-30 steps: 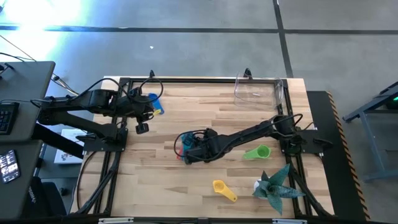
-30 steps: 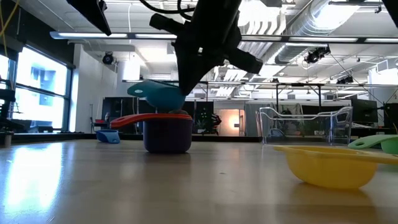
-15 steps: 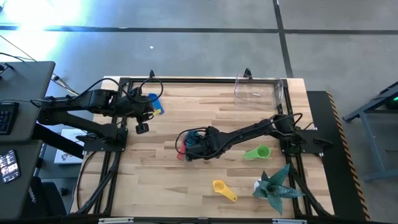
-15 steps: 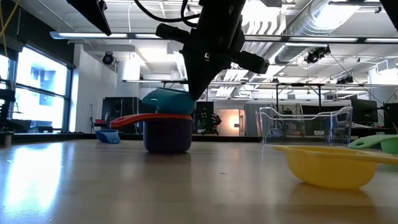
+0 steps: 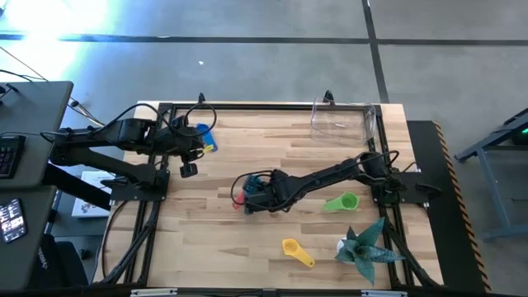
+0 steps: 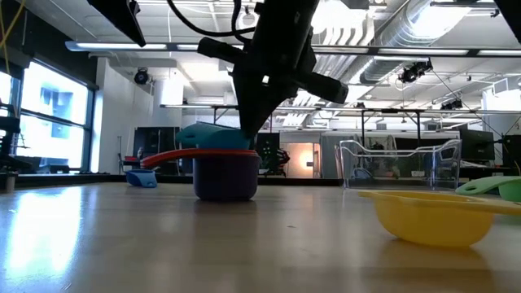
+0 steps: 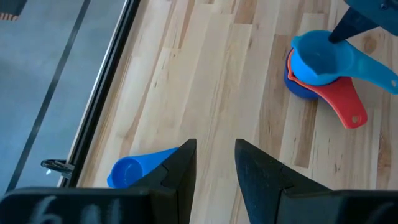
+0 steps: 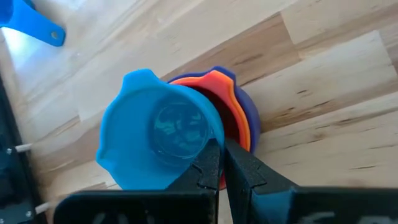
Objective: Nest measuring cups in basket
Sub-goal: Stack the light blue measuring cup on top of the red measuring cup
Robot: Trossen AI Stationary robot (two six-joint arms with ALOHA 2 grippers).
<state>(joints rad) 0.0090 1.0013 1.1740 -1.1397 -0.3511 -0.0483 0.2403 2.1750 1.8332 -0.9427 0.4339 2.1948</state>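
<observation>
Right gripper [image 8: 219, 163], pinched on the teal cup [image 8: 163, 137], has lowered it onto the red-and-purple stack [image 6: 225, 172] mid-table, far from the basket [image 5: 344, 120] at the table's far right corner, nesting nearly done, release pending

- No readable words, labels, brands or numbers anywhere.
- Only faint pale marks, too blurred to read, on the dark bar [image 7: 56, 208] at the lower left of the left wrist view.
- Small screen [image 5: 10, 219] at the lower left of the high view: content illegible.
</observation>
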